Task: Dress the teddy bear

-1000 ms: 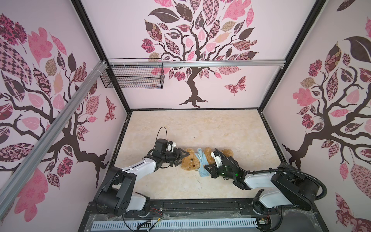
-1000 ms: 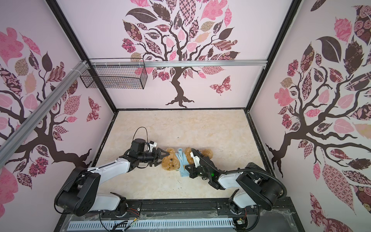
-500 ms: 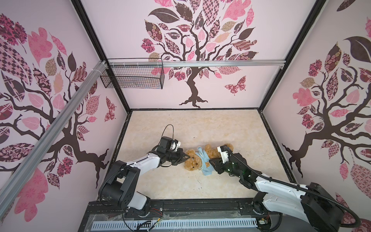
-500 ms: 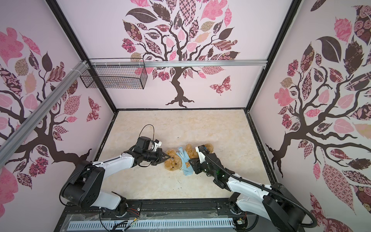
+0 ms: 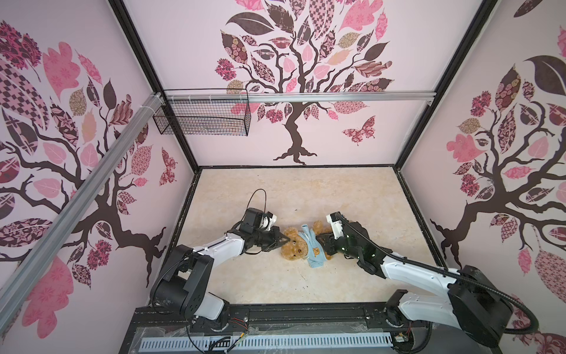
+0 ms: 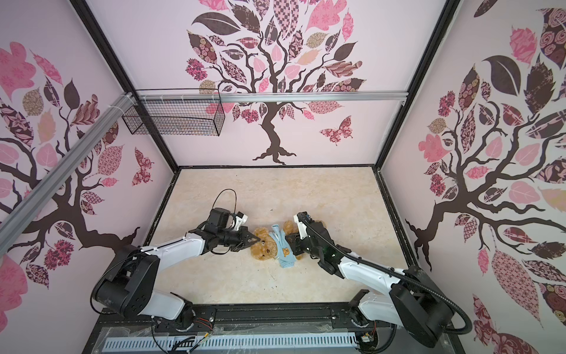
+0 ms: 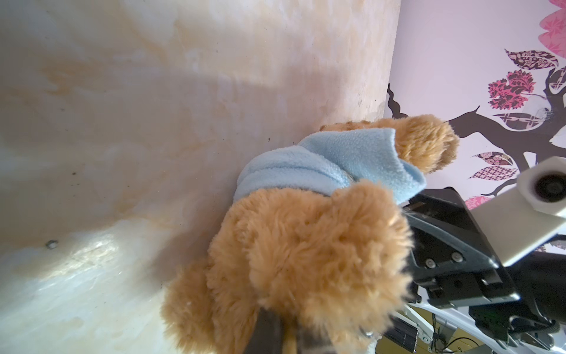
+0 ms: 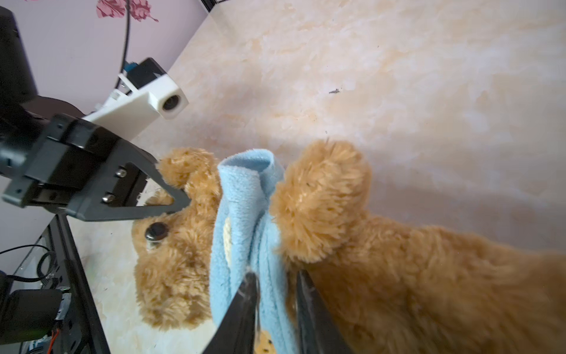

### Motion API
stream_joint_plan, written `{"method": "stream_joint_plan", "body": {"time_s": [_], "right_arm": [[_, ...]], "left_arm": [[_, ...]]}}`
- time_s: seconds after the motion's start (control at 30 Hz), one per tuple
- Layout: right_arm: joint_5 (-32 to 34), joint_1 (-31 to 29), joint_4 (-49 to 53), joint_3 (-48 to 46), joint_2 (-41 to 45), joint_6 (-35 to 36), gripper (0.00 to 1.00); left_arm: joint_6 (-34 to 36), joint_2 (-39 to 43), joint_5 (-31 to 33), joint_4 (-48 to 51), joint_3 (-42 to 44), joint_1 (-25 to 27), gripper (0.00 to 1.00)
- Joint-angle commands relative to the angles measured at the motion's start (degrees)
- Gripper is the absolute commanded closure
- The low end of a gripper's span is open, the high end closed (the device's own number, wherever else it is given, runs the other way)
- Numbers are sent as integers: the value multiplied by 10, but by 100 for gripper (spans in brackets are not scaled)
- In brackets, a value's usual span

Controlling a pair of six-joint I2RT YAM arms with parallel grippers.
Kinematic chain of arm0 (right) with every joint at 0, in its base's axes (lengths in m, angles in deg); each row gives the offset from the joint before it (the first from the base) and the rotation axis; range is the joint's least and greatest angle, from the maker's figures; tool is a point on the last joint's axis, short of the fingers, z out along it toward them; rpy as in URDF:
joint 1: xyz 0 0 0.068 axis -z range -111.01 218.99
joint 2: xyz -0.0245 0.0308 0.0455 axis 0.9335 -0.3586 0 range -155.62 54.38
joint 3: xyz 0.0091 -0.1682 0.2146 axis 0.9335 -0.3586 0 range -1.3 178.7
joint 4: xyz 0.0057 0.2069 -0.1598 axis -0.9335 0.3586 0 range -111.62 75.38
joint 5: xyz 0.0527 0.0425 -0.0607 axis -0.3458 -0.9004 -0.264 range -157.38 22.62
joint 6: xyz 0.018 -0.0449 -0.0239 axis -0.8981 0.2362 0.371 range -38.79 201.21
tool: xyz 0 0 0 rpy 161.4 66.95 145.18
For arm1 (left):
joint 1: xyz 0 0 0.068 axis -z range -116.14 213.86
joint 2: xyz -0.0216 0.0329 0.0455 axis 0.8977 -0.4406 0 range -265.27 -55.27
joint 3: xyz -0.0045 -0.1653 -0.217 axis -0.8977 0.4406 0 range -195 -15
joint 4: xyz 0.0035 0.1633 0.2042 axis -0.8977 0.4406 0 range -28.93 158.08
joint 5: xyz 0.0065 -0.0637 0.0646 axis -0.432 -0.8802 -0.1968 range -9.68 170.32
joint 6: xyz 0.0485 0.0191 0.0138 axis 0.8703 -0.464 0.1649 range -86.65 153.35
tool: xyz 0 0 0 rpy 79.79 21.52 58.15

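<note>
The teddy bear (image 5: 294,249) (image 6: 262,249) lies on its back mid-table, head to the left. A light-blue shirt (image 5: 315,250) (image 6: 284,251) is bunched around its neck and chest. One arm pokes up beside the collar (image 8: 248,171). My left gripper (image 5: 283,238) (image 6: 256,240) (image 7: 283,318) is shut on the fur of the bear's head (image 7: 306,254) by the ear. My right gripper (image 5: 322,242) (image 6: 291,242) (image 8: 277,280) is closing on a fold of the shirt (image 8: 242,214) against the bear's belly (image 8: 413,275). The bear's legs are hidden behind the right gripper in both top views.
A black wire basket (image 5: 200,115) hangs on the back wall at the left under an aluminium rail (image 5: 337,97). Patterned walls close the table (image 5: 306,196) on three sides. A black frame rail (image 5: 306,312) runs along the front.
My left gripper, open beside the bear's head a second ago, has closed on it. The right arm has stretched out flatter and its gripper is closing on the shirt.
</note>
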Motion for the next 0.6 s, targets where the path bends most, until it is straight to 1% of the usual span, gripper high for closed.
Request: {"method": "stream_joint_plan", "body": {"time_s": [0.0, 0.37, 0.47, 0.57], "right_arm": [[-8, 2, -15, 27, -29, 5, 75], [-50, 2, -70, 33, -83, -34, 82], [-47, 2, -93, 24, -88, -50, 88], [-38, 2, -107, 24, -90, -66, 98]], "left_arm": [[14, -3, -2, 4, -22, 3, 100], [12, -5, -2, 3, -23, 4, 100], [10, -7, -6, 2, -23, 4, 100], [12, -3, -3, 1, -24, 5, 100]]}}
